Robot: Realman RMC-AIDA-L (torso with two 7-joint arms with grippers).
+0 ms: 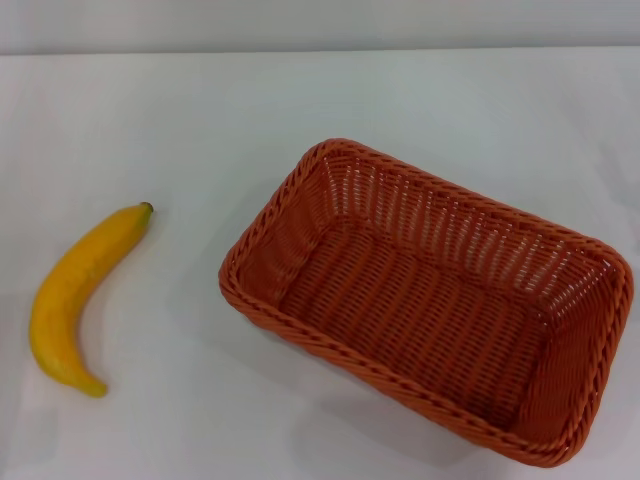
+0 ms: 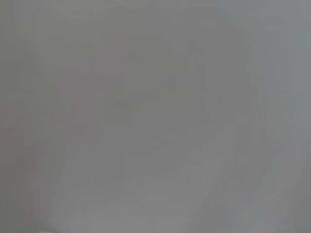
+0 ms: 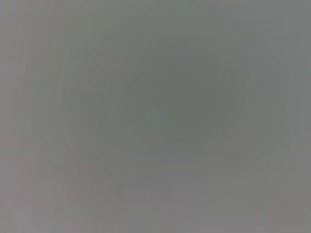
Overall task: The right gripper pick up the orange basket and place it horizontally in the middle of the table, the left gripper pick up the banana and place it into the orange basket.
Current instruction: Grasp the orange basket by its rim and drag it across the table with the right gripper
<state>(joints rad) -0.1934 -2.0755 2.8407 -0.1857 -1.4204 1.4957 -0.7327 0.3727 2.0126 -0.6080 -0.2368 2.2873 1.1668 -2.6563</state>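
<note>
The orange basket (image 1: 430,300) stands empty on the white table (image 1: 200,110), right of centre, turned at a slant with its long side running from the upper left to the lower right. A yellow banana (image 1: 78,292) lies on the table at the far left, its dark stem tip pointing up and to the right. A stretch of bare table separates the two. Neither the left gripper nor the right gripper shows in the head view. Both wrist views give only a flat grey field with no object or finger in it.
The table's far edge (image 1: 320,50) runs across the top of the head view, with a pale wall behind it. The basket's lower right corner lies close to the view's border.
</note>
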